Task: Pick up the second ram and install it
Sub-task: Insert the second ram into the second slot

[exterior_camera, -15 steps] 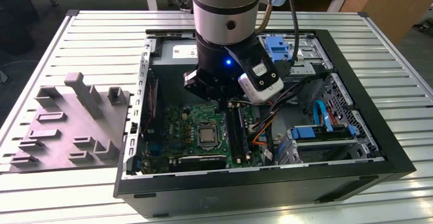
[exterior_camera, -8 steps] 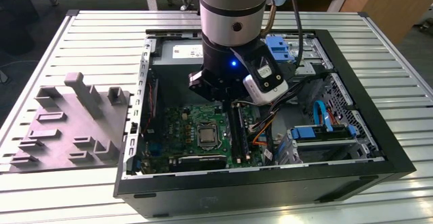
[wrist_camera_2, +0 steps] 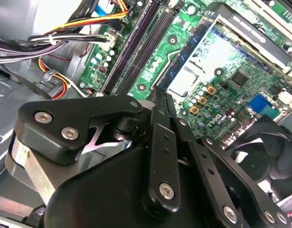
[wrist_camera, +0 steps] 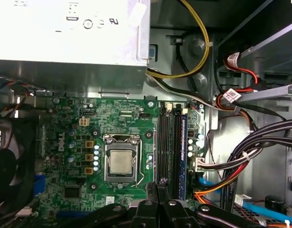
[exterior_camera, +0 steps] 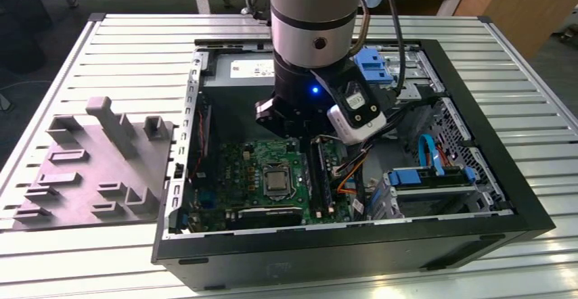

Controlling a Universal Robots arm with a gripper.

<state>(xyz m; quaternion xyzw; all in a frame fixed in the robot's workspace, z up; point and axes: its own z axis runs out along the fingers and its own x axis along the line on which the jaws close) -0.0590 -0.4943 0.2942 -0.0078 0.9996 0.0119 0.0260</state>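
Observation:
My gripper [wrist_camera_2: 156, 91] hangs low inside the open computer case [exterior_camera: 343, 248], over the motherboard [wrist_camera: 70, 142]. Its fingers [wrist_camera: 158, 189] are pressed together, and a ram stick is held between them. Their tips sit just above the memory slots [wrist_camera: 168, 152], beside the processor socket [wrist_camera: 121, 161]. In the outermost slot stands a long slim ram [wrist_camera: 183, 152] with a blue-green edge. In the exterior view the arm's wrist [exterior_camera: 302, 109] covers the fingers.
A grey holder tray [exterior_camera: 91, 170] lies on the slatted table at the exterior view's left. Bundled cables [wrist_camera: 250, 152] run close beside the slots. A metal power supply box [wrist_camera: 70, 38], a fan [wrist_camera_2: 264, 152] and blue drive brackets [exterior_camera: 434, 174] crowd the case.

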